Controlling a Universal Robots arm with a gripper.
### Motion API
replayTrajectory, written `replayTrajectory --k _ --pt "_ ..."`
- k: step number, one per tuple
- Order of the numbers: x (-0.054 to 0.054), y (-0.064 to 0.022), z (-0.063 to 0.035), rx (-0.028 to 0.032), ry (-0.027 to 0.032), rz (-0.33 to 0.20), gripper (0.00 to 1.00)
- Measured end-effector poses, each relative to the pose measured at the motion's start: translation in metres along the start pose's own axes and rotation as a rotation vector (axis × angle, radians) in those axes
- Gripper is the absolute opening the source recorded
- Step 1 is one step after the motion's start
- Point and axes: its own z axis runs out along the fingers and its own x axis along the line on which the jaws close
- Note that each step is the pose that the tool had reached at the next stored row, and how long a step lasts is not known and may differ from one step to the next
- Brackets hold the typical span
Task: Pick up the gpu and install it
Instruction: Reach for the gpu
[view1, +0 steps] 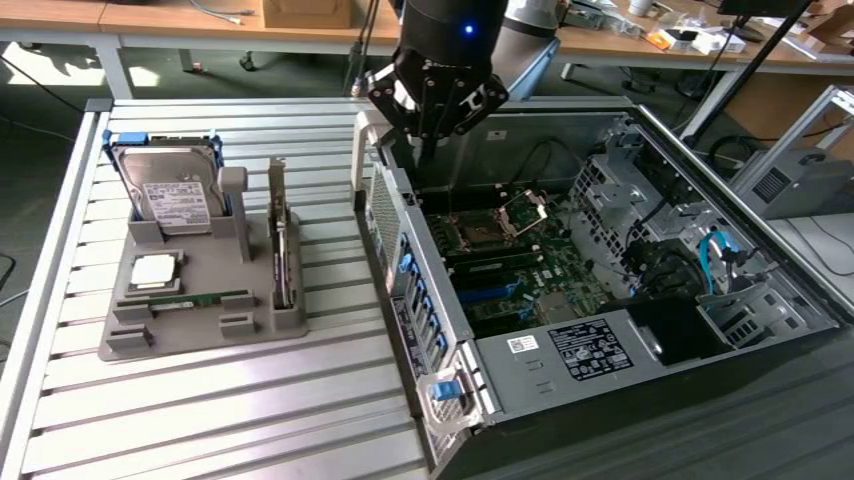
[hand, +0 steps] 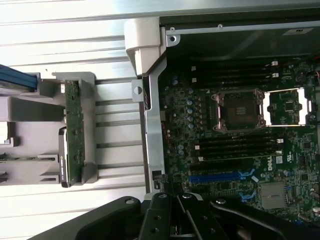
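Note:
The gpu (view1: 280, 238) stands on its long edge in a slot of the grey holder (view1: 200, 335) on the slatted table, at the exterior view's left of the computer. In the wrist view the gpu (hand: 75, 132) shows edge-on, green board with a dark side. My gripper (view1: 424, 160) hangs over the rear corner of the open computer case (view1: 534, 365), above its side wall, well apart from the gpu. Its fingers (hand: 160, 215) are shut together with nothing between them. Below lies the motherboard (hand: 225, 150) with a blue card slot (hand: 222, 177).
The holder also carries a silver hard drive (view1: 167, 195), a processor chip (view1: 154, 270) and a green memory stick (view1: 194, 299). The open processor socket (hand: 237, 110) sits mid-board. Cables and drive bays (view1: 694, 250) fill the case's far side. Benches stand behind the table.

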Motion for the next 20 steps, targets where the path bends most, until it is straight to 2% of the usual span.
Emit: replayTrajectory --k 20 --pt "0.0063 -0.0005 -0.0001 0.0 -0.0001 0.0 0.1"
